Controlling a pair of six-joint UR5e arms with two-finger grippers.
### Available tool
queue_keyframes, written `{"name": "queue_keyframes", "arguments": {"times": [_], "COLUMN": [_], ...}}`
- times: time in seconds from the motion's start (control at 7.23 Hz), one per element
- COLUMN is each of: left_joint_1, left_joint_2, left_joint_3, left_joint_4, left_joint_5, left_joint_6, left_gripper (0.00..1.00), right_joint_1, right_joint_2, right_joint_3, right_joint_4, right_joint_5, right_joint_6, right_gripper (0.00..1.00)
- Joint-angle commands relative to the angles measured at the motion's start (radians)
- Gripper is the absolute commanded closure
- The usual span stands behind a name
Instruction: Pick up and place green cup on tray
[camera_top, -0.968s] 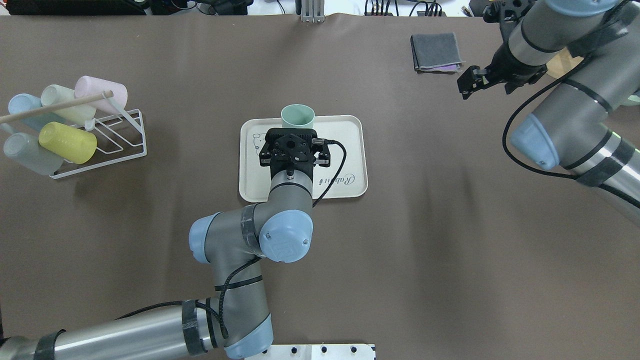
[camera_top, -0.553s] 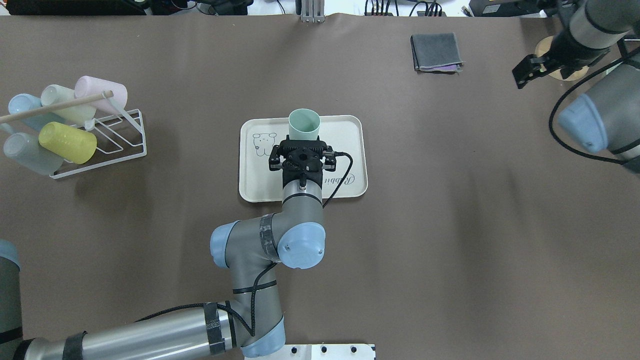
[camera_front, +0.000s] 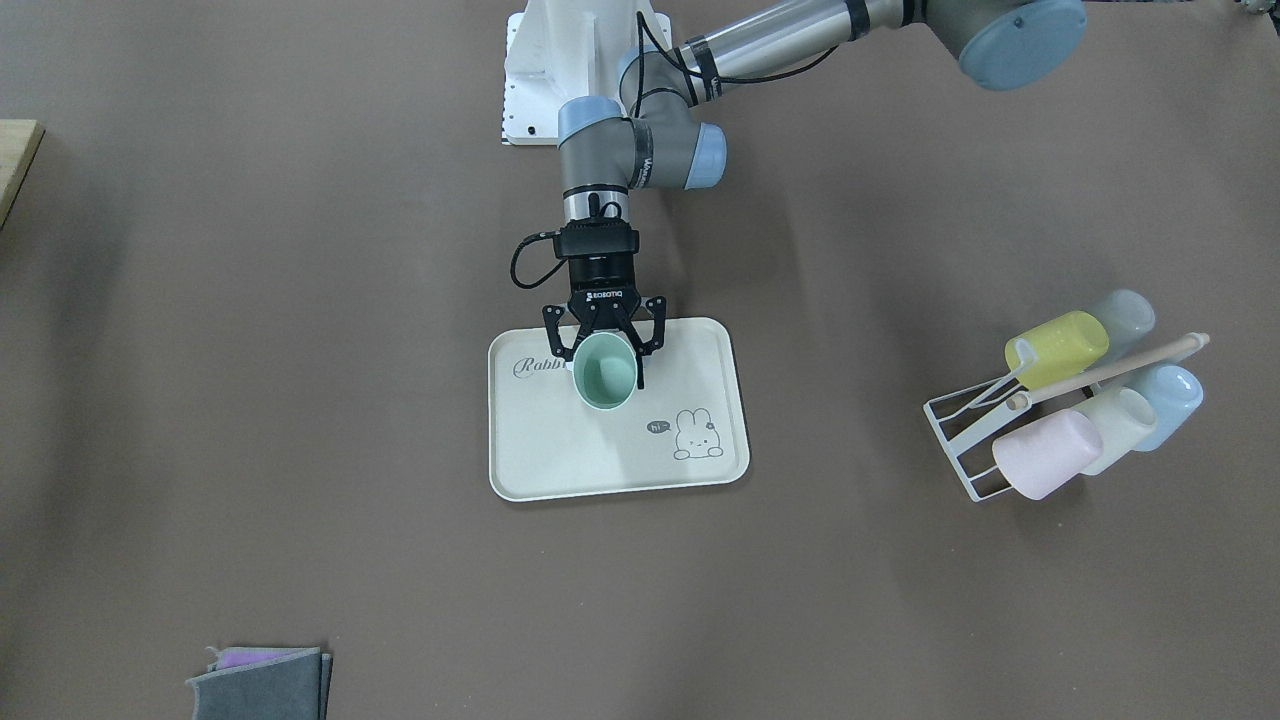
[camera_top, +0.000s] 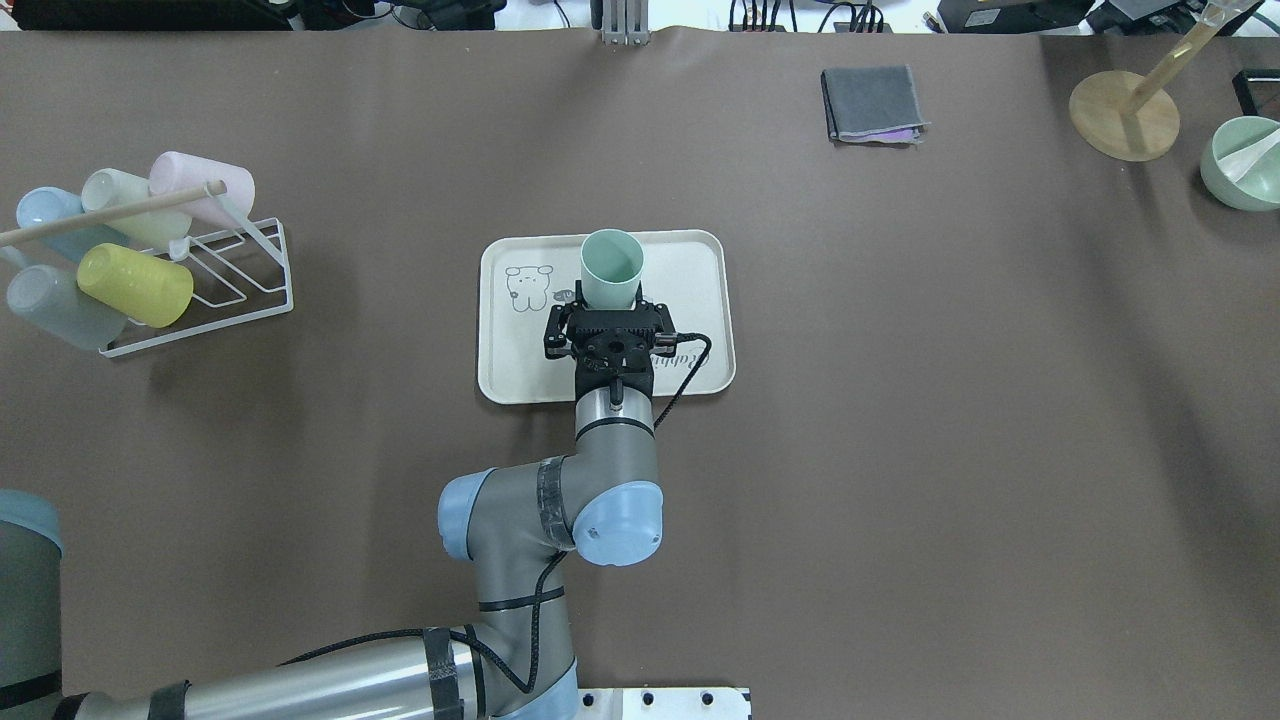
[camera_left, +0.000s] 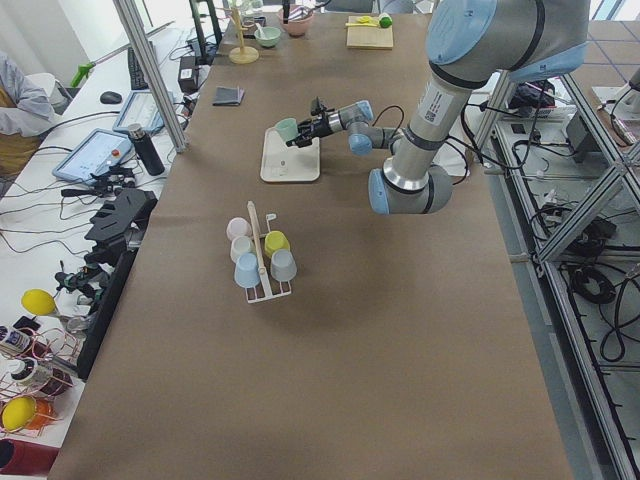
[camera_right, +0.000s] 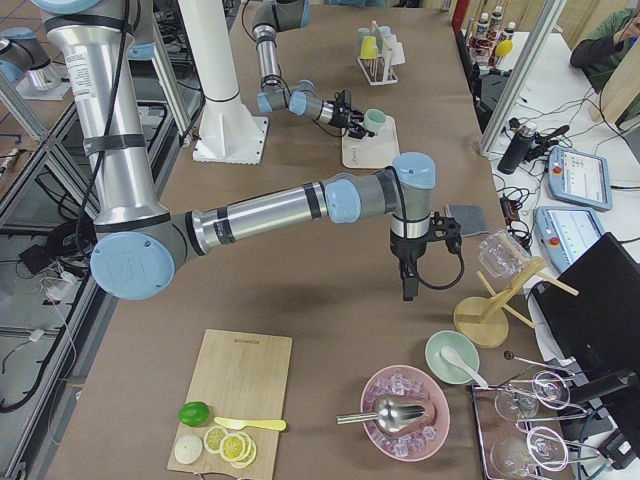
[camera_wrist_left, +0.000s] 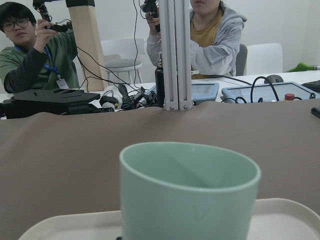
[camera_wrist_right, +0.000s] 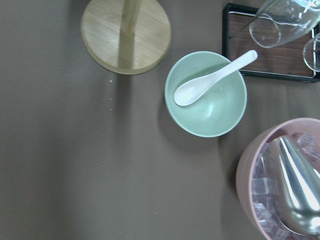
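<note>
1. Left gripper: the arm reaches out level over the brown surface. Its fingers bracket the green cup on both sides and are closed on the lower wall.

2. Green cup: upright, mouth up, over the tray. It stands in the half of the tray nearer the robot, just beside the "Rabbit" script. The bunny drawing lies on the far side of the cup from the gripper. The left wrist view shows the tray rim below the cup. The cup's base is out of sight, so contact with the tray cannot be confirmed.

3. Right gripper: seen only in the right side view, pointing straight down above the surface, well apart from the tray. Its fingers are apart.

4. Under the right wrist camera are a pale green bowl holding a white spoon and a round wooden base.

5. A white wire rack carrying pastel cups stands on the robot's left. A folded grey cloth lies towards the far edge.
</note>
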Motion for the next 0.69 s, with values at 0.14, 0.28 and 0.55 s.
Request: {"name": "queue_keyframes", "arguments": {"times": [0.14,0.28,0.55], "left_joint_1": [-0.001,-0.001,-0.003], "left_joint_2": [-0.004,-0.004,-0.004], "left_joint_3": [0.059,0.062,0.071], "left_joint_4": [-0.005,-0.044,-0.051], "left_joint_5": [0.009,0.009,0.009], "left_joint_6": [-0.030,-0.032,-0.035], "left_gripper": [0.84,0.84,0.84], "right_joint_1": [0.105,0.110,0.110], "right_joint_2": [-0.158,-0.154,-0.151], "right_joint_3": [-0.029,-0.054,-0.048], "right_joint_4": [0.003,0.003,0.005], "right_joint_5": [0.105,0.111,0.154], "right_joint_6": [-0.089,-0.109,-0.102], "right_gripper": [0.00,0.00,0.00]}}
